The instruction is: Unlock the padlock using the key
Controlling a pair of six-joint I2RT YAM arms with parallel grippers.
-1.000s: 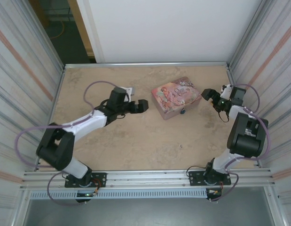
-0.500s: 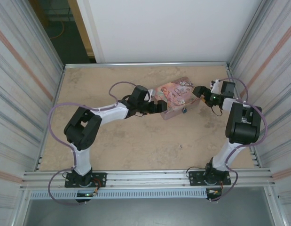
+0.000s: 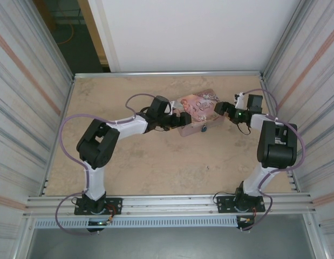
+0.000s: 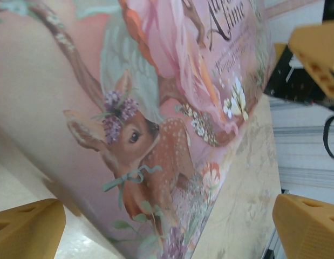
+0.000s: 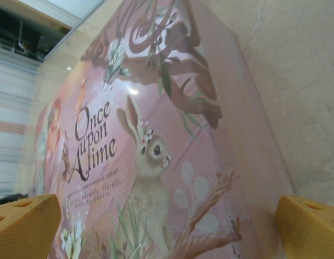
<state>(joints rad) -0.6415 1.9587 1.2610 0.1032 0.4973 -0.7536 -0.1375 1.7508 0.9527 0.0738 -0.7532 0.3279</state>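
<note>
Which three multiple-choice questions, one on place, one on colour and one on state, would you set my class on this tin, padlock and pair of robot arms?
1. Where is the padlock?
A. against the near side of the tin
B. on top of the tin's lid
C. far from the tin

2. What is the tin's main colour?
A. green
B. pink
C. black

3. How do the left pincer and the right pincer stand?
A. both shut
B. one open, one shut
C. both open

Answers:
1 A, the top view shows the small blue lock at the tin's near side.
2 B, the lid is pink in the top view and both wrist views.
3 C, each wrist view shows its pincer spread wide.
</note>
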